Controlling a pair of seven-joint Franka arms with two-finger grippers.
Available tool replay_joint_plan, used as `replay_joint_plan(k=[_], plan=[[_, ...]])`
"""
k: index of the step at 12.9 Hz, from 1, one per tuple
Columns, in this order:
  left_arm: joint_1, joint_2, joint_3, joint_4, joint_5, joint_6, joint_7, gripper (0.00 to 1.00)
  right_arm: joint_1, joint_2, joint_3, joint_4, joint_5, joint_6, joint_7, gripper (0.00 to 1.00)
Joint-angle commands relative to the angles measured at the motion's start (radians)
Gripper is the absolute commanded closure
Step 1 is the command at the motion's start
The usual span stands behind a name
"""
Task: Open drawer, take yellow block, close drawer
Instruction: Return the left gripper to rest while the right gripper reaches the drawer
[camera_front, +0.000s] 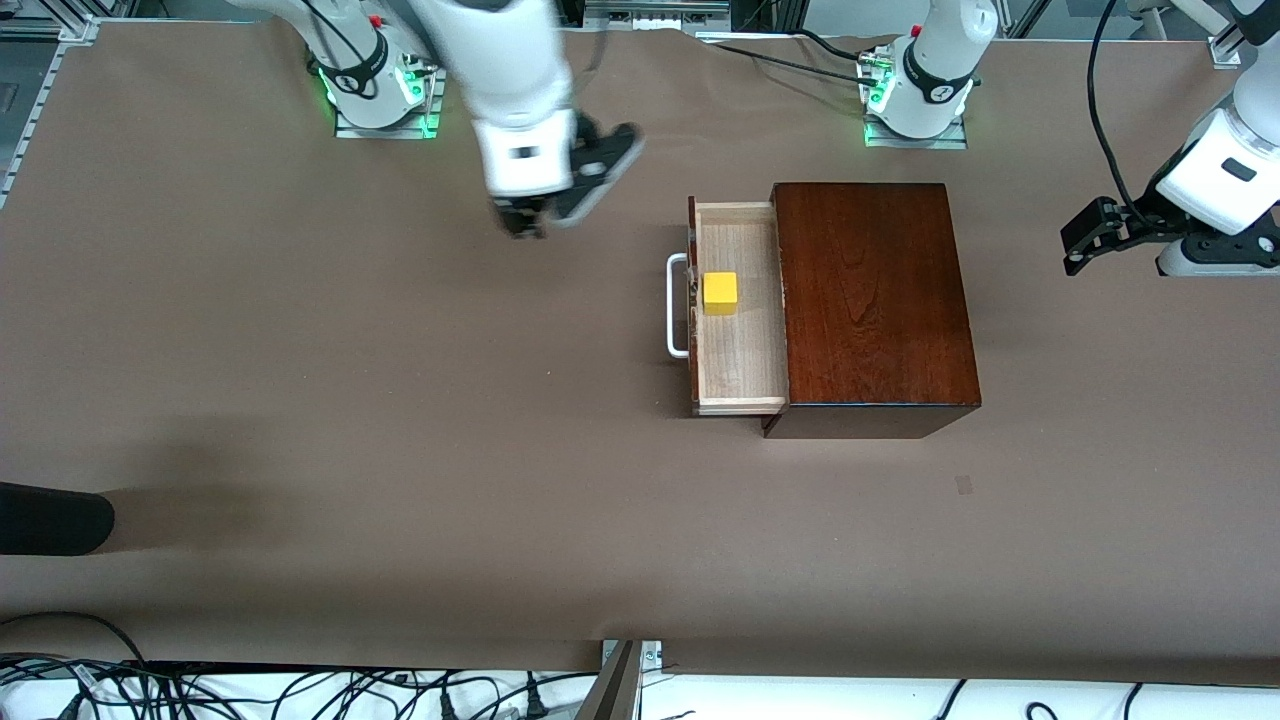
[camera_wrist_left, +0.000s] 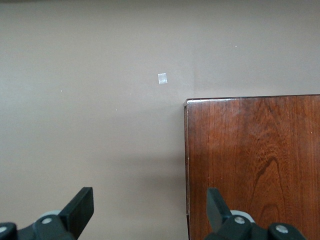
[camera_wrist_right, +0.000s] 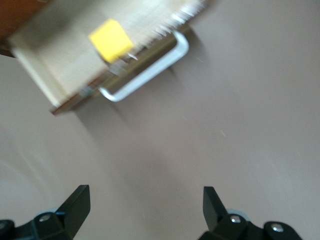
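Note:
The dark reddish-brown wooden box (camera_front: 875, 300) stands on the table, and its drawer (camera_front: 745, 370) is pulled out toward the right arm's end. The yellow block (camera_front: 720, 293) lies in the pale drawer, close to the white loop handle (camera_front: 677, 305). My right gripper (camera_front: 525, 222) hangs open and empty over bare table, off the handle's side of the drawer. Its wrist view shows the yellow block (camera_wrist_right: 110, 39), the handle (camera_wrist_right: 150, 70) and the open right gripper (camera_wrist_right: 145, 205). My left gripper (camera_front: 1078, 248) waits open at the left arm's end. In its wrist view the left gripper (camera_wrist_left: 150, 205) is over the box's edge (camera_wrist_left: 252, 165).
A dark rounded object (camera_front: 50, 517) pokes in at the table's edge at the right arm's end. A small pale patch (camera_front: 963, 485) marks the brown cloth nearer to the camera than the box. Cables (camera_front: 300, 690) run along the table's near edge.

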Motion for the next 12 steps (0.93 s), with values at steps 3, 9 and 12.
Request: replay_joint_plan(k=[3,9,12], plan=[[0.003,-0.007,-0.004,0.0,-0.034,-0.011,0.025,0.0,0.124,0.272,-0.015,0.312,-0.04,0.022,-0.125,0.0],[-0.005,-0.008,-0.007,0.002,-0.029,-0.014,0.026,0.0,0.173,0.437,-0.015,0.408,-0.131,0.124,-0.261,0.0],[-0.007,-0.008,-0.007,0.003,-0.028,-0.023,0.026,0.0,0.173,0.465,-0.018,0.408,-0.135,0.166,-0.294,0.0]])
